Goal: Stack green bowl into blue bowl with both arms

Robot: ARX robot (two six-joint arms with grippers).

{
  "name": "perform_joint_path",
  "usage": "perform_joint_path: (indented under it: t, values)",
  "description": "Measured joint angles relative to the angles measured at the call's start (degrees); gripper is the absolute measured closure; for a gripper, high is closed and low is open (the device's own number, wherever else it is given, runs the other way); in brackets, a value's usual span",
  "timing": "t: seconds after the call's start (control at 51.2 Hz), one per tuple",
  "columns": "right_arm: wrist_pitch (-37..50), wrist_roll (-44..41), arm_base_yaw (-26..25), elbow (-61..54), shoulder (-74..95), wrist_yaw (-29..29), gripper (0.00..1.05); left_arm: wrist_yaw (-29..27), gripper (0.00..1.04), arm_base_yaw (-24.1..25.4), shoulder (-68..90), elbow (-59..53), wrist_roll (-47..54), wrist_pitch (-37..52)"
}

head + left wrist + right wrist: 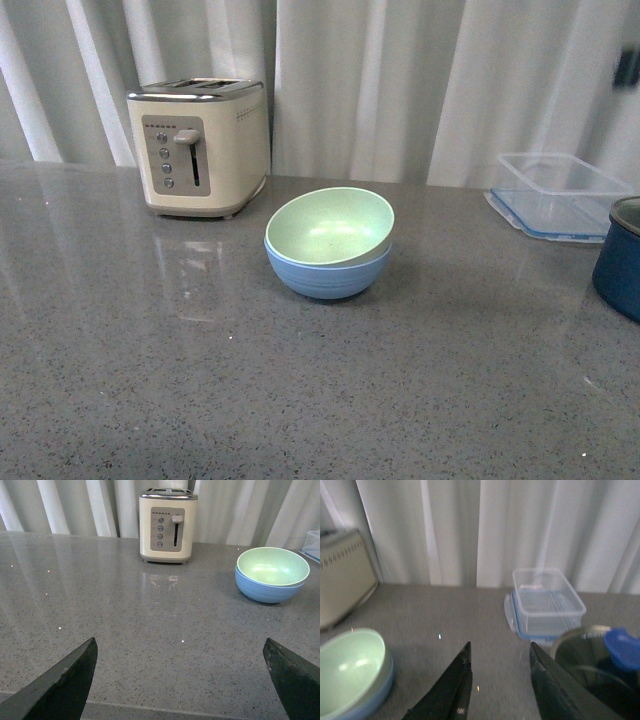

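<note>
Currently I am seeing the green bowl nesting, slightly tilted, in the blue bowl mid-counter, toward the back edge. Both look light, rigid and matte; I would be gripping them at the rim. Left gripper is gaping wide, right gripper parted, both empty.

Grey countertop: toaster, blue bowl

Green bowl: nested in the blue bowl, slightly tilted.
Bowls: mid-counter.
Toaster: behind-left of the bowls, before the curtain.
Container: far right (near the back).
Pot: just before the container.
</note>
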Motion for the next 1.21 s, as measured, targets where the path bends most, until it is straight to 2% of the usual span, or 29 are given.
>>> perform_joint_path:
  t: [0.195, 0.683, 0.722, 0.8, 1.21]
  values:
    - [3.9, -0.8, -2.4, -9.9, -7.3, -2.8, 1.04, -0.1, 0.07, 0.0, 0.0, 0.0, 0.0, 0.0]
    - [4.9, -0.9, -7.0, -25.5, -21.2, -7.2, 1.04, 0.0, 0.07, 0.0, 0.0, 0.0, 0.0, 0.0]
    - [4.3, -0.9, -9.0, -26.7, -22.9, -10.4, 1.04, 0.0, 0.07, 0.0, 0.0, 0.0, 0.0, 0.0]
    - [2.8, -0.9, -11.2, -28.9, -26.6, -10.9, 1.04, 0.0, 0.07, 0.0, 0.0, 0.0, 0.0, 0.0]
    - [-4.3, -0.9, -11.3, -33.2, -38.0, -11.3, 1.04, 0.0, 0.07, 0.0, 0.0, 0.0, 0.0, 0.0]
